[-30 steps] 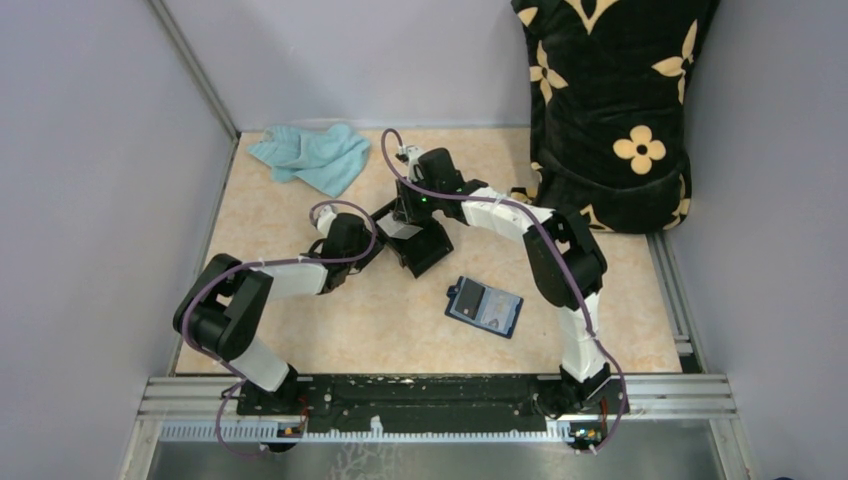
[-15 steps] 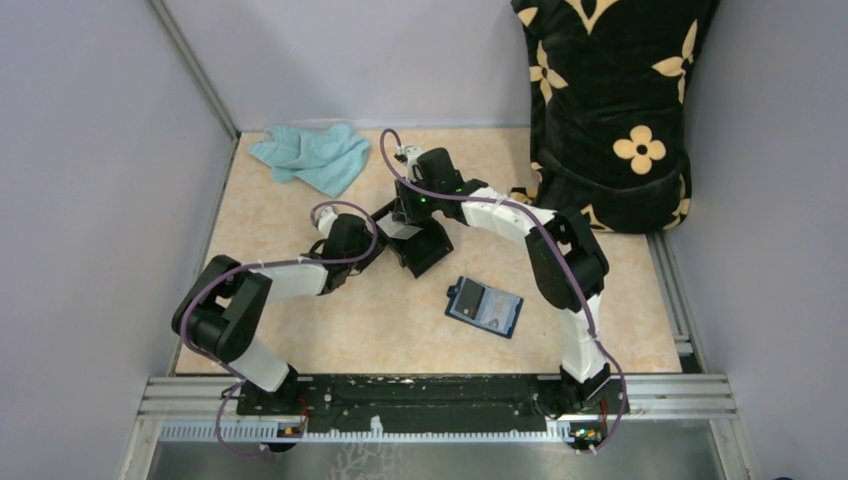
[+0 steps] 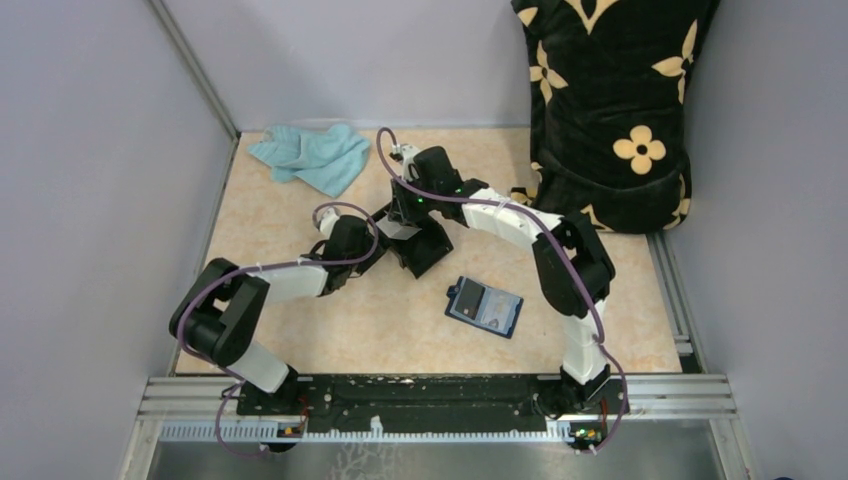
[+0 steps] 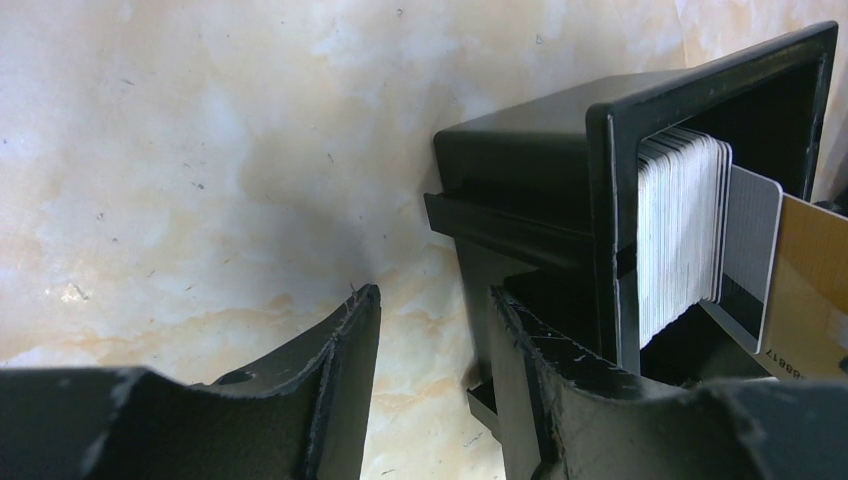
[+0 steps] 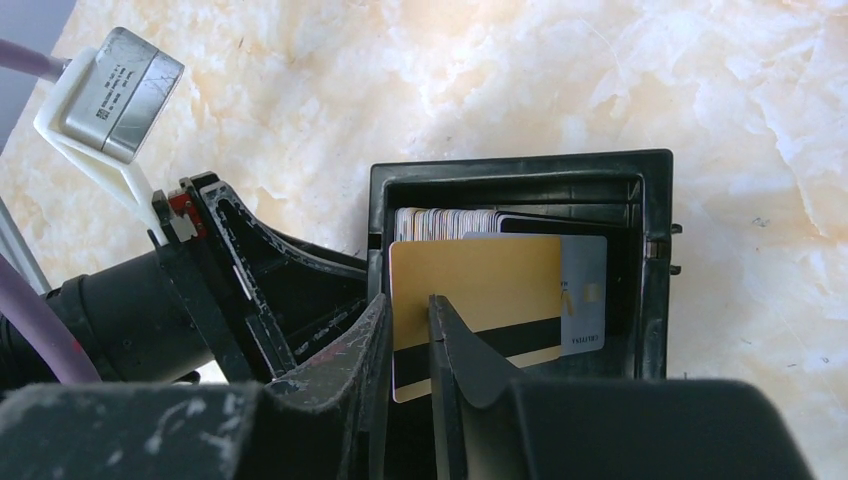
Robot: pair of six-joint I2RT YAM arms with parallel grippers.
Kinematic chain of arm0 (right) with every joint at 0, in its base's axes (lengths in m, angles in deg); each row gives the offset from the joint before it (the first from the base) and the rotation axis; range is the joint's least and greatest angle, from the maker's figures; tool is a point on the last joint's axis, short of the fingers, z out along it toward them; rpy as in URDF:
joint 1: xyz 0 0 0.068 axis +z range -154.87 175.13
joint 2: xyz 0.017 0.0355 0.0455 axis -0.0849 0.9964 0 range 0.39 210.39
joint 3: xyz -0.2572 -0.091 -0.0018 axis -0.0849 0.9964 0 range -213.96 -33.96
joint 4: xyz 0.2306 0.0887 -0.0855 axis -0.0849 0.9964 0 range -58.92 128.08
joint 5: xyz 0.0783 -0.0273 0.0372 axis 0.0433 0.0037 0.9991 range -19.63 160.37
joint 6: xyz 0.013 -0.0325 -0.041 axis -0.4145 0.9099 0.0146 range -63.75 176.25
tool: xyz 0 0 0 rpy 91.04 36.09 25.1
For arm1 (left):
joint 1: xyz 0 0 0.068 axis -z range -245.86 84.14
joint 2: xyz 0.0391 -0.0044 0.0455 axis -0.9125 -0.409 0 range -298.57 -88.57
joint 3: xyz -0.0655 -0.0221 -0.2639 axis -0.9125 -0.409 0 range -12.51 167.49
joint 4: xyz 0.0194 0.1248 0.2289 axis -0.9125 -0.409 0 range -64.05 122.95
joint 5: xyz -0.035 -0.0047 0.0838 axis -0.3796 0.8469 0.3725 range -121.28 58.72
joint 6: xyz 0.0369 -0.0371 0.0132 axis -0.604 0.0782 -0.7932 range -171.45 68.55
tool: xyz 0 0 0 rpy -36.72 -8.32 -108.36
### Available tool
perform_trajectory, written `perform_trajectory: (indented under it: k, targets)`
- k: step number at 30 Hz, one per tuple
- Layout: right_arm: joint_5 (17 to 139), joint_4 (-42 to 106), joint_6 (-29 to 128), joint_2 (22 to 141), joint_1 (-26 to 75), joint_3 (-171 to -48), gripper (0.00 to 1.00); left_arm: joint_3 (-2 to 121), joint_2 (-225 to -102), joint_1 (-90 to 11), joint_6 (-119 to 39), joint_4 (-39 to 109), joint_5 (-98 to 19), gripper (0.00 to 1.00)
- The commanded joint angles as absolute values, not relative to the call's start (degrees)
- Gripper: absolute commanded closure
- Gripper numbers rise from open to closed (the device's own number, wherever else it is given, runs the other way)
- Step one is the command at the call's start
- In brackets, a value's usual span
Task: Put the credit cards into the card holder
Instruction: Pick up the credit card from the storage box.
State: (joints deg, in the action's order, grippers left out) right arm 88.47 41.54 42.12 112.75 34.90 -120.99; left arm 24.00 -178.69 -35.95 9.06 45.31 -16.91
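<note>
The card holder (image 3: 484, 306), a navy wallet, lies open on the table right of centre with a dark card and a pale pocket showing in it. A black open-topped box (image 3: 428, 250) holds a stack of white cards (image 5: 445, 222), a grey card (image 5: 585, 290) and an orange-yellow card (image 5: 480, 280). My right gripper (image 5: 408, 305) is over the box (image 5: 520, 165), its jaws nearly closed on the orange-yellow card's left edge. My left gripper (image 4: 432, 295) is open, one finger against the box's outer wall (image 4: 520, 170). The orange-yellow card (image 4: 815, 290) leans out beside the stack (image 4: 680, 230).
A teal cloth (image 3: 312, 158) lies at the back left. A black bag with cream flowers (image 3: 610, 100) stands at the back right. Grey walls close in the table on both sides. Both arms meet at the box in the table's middle.
The right arm has shifted slightly, its elbow a little to the right. Both grippers stay at the box, and the wallet has not moved.
</note>
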Motion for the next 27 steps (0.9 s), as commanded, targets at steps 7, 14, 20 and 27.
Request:
perform_trajectory:
  k: [7, 14, 20, 27]
  targets:
    - [81.97, 42.27, 44.85, 106.79, 35.78, -119.02, 0.90, 22.64, -176.96, -34.90, 8.24, 39.51, -16.40, 0.48]
    - [70.83, 42.89, 49.11, 103.92, 35.99, -116.60, 1.00, 22.71, -173.70, -34.38, 7.99, 36.70, -14.66, 0.48]
    - [63.93, 41.29, 52.51, 100.65, 36.00, -114.26, 1.00, 23.01, -168.93, -33.51, 6.63, 32.22, -12.74, 0.48]
    - [64.28, 42.65, 51.58, 92.53, 35.95, -111.61, 1.00, 22.95, -160.99, -32.14, 0.59, 29.67, -11.80, 0.47]
